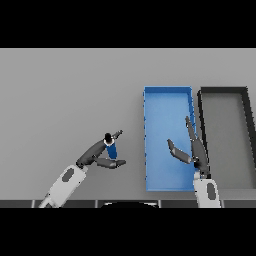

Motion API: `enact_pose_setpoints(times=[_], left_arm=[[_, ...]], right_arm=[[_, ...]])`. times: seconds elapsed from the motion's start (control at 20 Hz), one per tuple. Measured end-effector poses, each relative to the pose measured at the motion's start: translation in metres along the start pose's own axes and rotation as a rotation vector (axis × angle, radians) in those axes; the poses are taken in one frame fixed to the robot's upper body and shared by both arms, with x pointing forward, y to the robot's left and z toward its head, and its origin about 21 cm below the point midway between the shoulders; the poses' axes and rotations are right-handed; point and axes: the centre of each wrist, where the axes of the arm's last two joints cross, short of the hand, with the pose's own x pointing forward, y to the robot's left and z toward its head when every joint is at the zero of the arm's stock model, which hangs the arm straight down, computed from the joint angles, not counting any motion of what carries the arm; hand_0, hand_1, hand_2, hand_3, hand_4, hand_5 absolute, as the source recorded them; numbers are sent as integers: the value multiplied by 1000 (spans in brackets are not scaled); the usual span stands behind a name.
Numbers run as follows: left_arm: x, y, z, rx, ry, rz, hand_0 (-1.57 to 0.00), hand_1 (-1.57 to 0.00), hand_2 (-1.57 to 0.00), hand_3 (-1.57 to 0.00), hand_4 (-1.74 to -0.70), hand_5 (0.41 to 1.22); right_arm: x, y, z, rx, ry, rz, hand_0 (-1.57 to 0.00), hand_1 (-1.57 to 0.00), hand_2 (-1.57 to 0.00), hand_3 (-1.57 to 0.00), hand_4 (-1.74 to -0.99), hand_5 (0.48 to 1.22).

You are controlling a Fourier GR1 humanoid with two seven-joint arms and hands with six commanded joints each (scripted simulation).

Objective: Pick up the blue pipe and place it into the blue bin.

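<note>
You have the grey table [70, 100] spread across the whole view, and on its right side two open bins sit side by side, their long walls just beside each other. The black bin [248, 135] lies farthest to your right, and the blue bin [167, 92] lies just left of it. Your right arm comes up from the lower edge over the near right part of the blue bin, and the right hand [197, 152] hangs there released, fingers straight and pointing away from you, the thumb spread out to the left above the bin's floor; it holds nothing. Your left arm comes in from the lower left, and the left hand [100, 152] sits on the bare table to the left of the blue bin, well short of its wall. That hand is open around the blue pipe [111, 149], with fingers on one side and the thumb curled under on the other. The pipe stands roughly upright between them, its dark end at the top.
</note>
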Motion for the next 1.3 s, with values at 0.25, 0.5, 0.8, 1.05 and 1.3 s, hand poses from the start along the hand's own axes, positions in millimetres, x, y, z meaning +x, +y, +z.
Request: enact_pose_setpoints(times=[0.25, 0.5, 0.8, 1.05, 1.3], left_arm=[[-2, -9, -15, 28, -57, 132, -359, -547, -689, -742, -1369, 832], [0, -21, -12, 6, -106, 161, -1174, -1235, -1282, -1270, -1553, 1094], [16, -26, -15, 42, -190, 113, -1467, -1483, -1495, -1492, -1478, 1188], [48, -20, -27, 49, -297, 111, -1537, -1542, -1546, -1545, -1467, 1210], [82, -22, -29, -10, -380, 100, -1560, -1562, -1563, -1563, -1466, 1217]], right_arm=[[1, -5, 2, -9, -17, -11, 1, 1, 1, 1, -1220, 656], [0, 0, -1, -1, 0, -21, 1, 1, 1, 1, -1228, 656], [-2, 0, -1, 4, 5, -24, 1, 1, 1, 1, -1219, 628], [-1, 0, -1, 2, 7, -19, 1, 1, 1, 1, -1213, 639], [1, -1, -5, 5, 13, 4, 1, 1, 1, 1, -1170, 644]])
